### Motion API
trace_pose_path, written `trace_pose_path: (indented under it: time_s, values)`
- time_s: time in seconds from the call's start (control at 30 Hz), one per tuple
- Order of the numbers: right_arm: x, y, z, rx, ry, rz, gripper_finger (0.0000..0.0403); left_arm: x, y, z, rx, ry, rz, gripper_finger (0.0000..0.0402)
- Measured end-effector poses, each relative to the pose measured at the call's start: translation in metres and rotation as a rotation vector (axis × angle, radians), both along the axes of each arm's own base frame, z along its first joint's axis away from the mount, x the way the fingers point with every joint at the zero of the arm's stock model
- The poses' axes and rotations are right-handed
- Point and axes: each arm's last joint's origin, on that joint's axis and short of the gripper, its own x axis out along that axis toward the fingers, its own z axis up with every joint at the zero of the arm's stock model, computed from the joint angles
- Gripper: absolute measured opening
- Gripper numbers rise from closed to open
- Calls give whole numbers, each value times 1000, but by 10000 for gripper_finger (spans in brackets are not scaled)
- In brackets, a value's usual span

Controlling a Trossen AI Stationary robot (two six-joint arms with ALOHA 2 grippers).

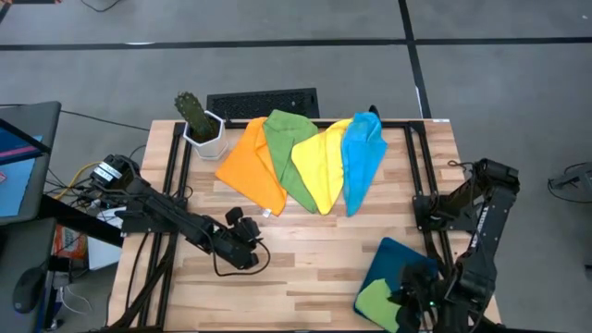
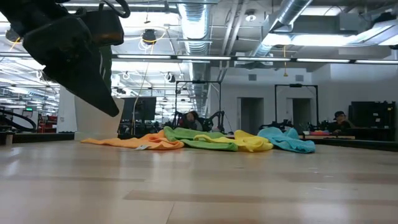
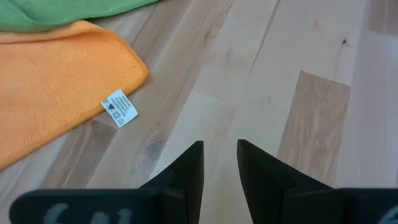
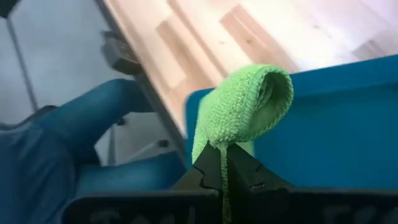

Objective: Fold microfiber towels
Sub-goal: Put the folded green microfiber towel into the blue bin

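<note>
Four microfiber towels lie side by side on the table's far middle: orange (image 1: 252, 166), green (image 1: 289, 153), yellow (image 1: 322, 162) and blue (image 1: 361, 157). My left gripper (image 3: 219, 149) is nearly shut above bare wood, just near of the orange towel's tagged corner (image 3: 119, 107); in the high view it (image 1: 242, 222) is left of centre. My right gripper (image 4: 222, 155) is shut on a second green towel (image 4: 245, 102) over the dark teal tray (image 1: 412, 259) at the near right. My right gripper pinches the green towel's edge (image 4: 222, 148) between its two fingertips, slanting down from above. Beyond the fingers the cloth curls over in a rounded loop (image 4: 267, 87), slack. It sits over the tray's near left corner (image 1: 377, 301); whether it rests on the tray I cannot tell.
A potted cactus (image 1: 199, 120) stands at the far left corner, with a black keyboard (image 1: 264, 102) beyond the far edge. Black frame rails (image 1: 176, 176) run along the table's left and right sides. Bare wood (image 1: 314, 250) lies in the middle and near part.
</note>
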Motion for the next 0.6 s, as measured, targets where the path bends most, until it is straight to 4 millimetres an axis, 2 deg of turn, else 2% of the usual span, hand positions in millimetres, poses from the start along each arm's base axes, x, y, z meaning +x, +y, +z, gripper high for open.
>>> trace_pose_path:
  time_s: [0.1, 0.23, 0.6]
  values:
    - [1, 1, 8, 24, -12, 2, 19, 0, 1, 0, 0, 0, 4, 88]
    - [-1, 0, 3, 11, 23, 7, 19, 0, 1, 0, -1, 0, 4, 88]
    - [-5, -5, -35, 15, 94, -15, 19, 4, 7, 0, 3, 8, 15, 88]
